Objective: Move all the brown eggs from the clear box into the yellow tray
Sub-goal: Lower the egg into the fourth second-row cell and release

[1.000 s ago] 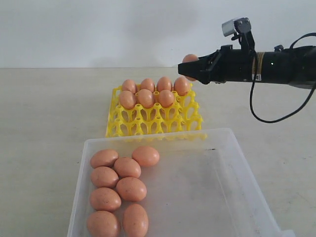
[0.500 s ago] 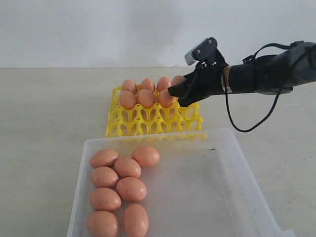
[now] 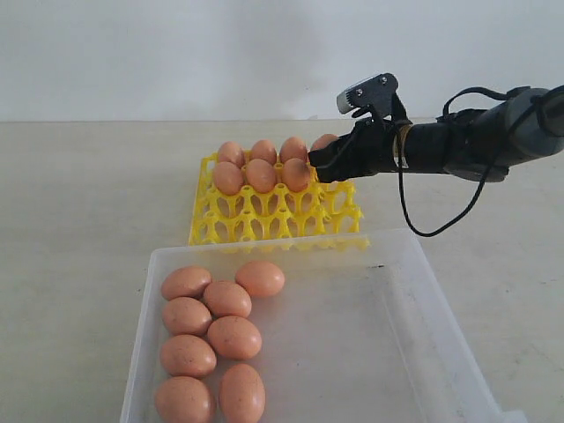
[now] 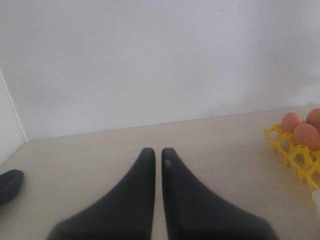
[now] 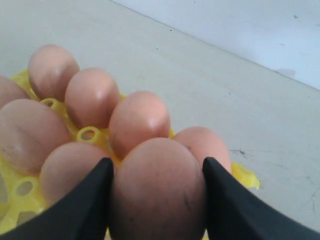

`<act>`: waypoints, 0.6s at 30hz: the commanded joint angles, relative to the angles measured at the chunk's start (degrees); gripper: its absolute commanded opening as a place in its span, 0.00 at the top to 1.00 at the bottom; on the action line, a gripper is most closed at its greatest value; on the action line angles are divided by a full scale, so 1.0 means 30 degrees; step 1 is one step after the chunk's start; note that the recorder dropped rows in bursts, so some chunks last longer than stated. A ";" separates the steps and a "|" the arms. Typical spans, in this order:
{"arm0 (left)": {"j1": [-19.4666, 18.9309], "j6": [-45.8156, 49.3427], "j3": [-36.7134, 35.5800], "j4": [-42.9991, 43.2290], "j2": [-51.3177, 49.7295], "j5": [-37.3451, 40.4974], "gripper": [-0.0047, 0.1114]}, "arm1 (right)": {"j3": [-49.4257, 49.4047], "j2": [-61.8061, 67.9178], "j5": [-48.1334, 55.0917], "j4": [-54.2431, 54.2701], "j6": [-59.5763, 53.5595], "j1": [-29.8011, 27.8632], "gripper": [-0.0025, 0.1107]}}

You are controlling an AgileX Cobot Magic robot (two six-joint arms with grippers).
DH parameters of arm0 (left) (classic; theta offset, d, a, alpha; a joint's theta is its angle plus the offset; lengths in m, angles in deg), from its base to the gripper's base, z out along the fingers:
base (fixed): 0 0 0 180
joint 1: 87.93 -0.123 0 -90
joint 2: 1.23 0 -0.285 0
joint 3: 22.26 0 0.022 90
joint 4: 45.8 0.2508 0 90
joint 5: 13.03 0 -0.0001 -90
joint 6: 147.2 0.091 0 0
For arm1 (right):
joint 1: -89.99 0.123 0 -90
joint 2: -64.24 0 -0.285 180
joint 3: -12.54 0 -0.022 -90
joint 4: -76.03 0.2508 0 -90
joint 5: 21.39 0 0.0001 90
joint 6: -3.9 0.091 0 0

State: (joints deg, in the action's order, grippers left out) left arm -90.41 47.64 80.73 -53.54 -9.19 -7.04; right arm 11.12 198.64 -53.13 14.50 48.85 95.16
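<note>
Now the right gripper (image 5: 156,167) clasps a brown egg (image 5: 157,200) low over the yellow tray (image 3: 264,220).

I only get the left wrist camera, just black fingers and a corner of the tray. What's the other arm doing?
Observer: Its end effector holds an egg at the right edge of the tray.
Operator: How many eggs are in the box?
Observer: Eight eggs lie in the box, bunched on its left side.
Operator: And in the tray?
Observer: Seven sit there: four in the back row, three in the next.
</note>
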 commanded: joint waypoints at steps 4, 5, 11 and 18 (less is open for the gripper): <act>0.0124 0.0053 -0.0069 -0.0052 0.0058 -0.0032 0.92 | 0.0092 -0.0046 -0.0381 0.0279 -0.0082 0.0002 0.82; 0.0124 0.0053 -0.0069 -0.0052 0.0058 -0.0032 0.92 | 0.0092 -0.0046 -0.0381 0.0279 -0.0082 0.0002 0.77; 0.0124 0.0053 -0.0069 -0.0052 0.0058 -0.0032 0.92 | 0.0092 -0.0046 -0.0381 0.0279 -0.0072 0.0002 0.67; 0.0124 0.0053 -0.0069 -0.0052 0.0058 -0.0077 0.92 | 0.0092 -0.0046 -0.0339 -0.0789 0.0802 0.0002 0.67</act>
State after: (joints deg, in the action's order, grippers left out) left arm -90.41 47.64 80.73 -53.54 -9.19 -7.04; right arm 11.12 198.64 -53.47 14.07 49.35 95.16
